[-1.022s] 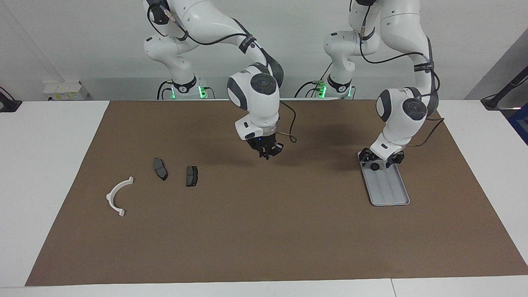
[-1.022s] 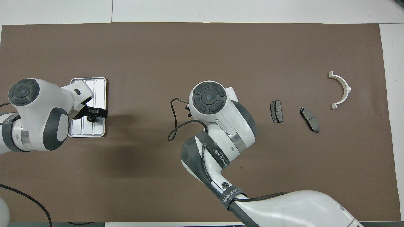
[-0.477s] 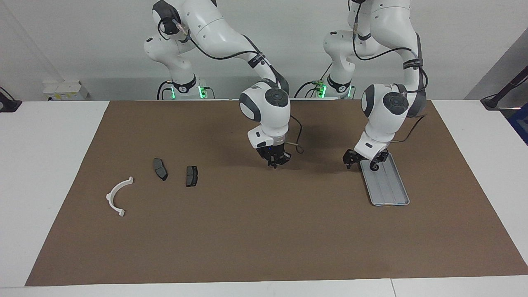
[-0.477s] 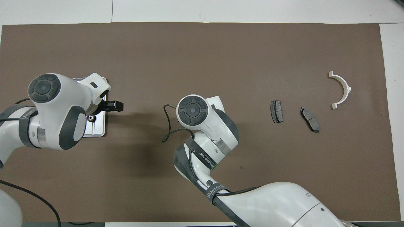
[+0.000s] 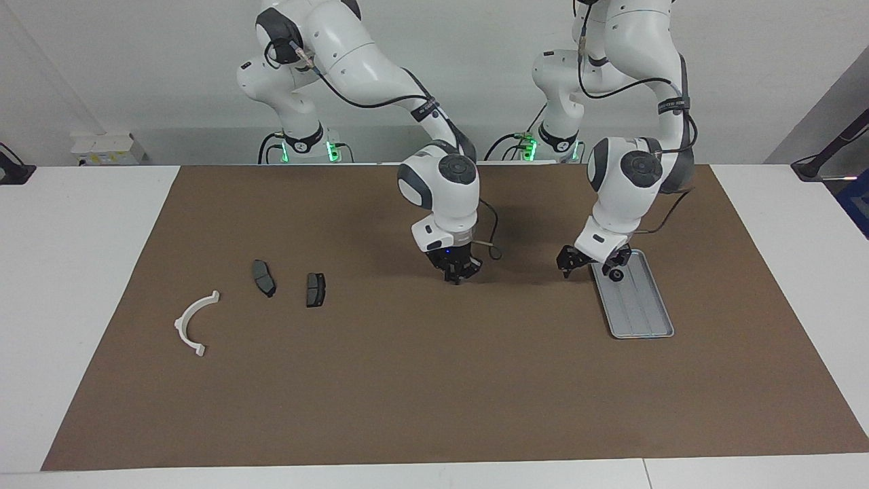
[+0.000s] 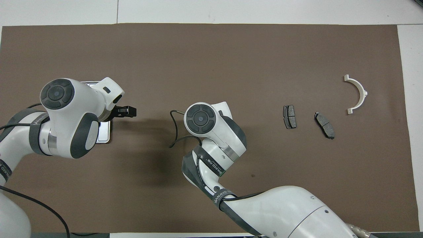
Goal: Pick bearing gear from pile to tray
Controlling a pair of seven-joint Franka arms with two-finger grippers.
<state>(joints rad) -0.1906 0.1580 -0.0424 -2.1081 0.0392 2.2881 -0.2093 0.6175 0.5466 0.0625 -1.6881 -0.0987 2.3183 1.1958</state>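
here, in the facing view, the left pincer (image 5: 589,264) hangs low at the edge of the tray (image 5: 641,309), at the tray's end nearer the robots, with its fingers spread apart and nothing between them. a small black round gear (image 5: 616,274) sits on the tray at that same end, just beside the pincer. the right pincer (image 5: 457,275) is low over bare brown mat (image 5: 434,380) near the middle of the bench (image 5: 81,272), fingertips drawn together; whether it grips anything cannot be told. toward the right arm's end of the bench lie two dark brake pads (image 5: 264,278) (image 5: 316,289) side by side, and a white curved bracket (image 5: 195,323) lies farther from the robots than the pads, nearer that end.

in the overhead view, the left arm's wrist covers most of the tray (image 6: 105,132), and only a strip of its rim shows. the left pincer (image 6: 127,111) sticks out past the tray's edge over the mat (image 6: 211,59). the right pincer itself is hidden under its own wrist. the two brake pads (image 6: 289,116) (image 6: 324,125) lie close together but apart, and the bracket (image 6: 357,94) rests farther from the robots, well apart from the tray.
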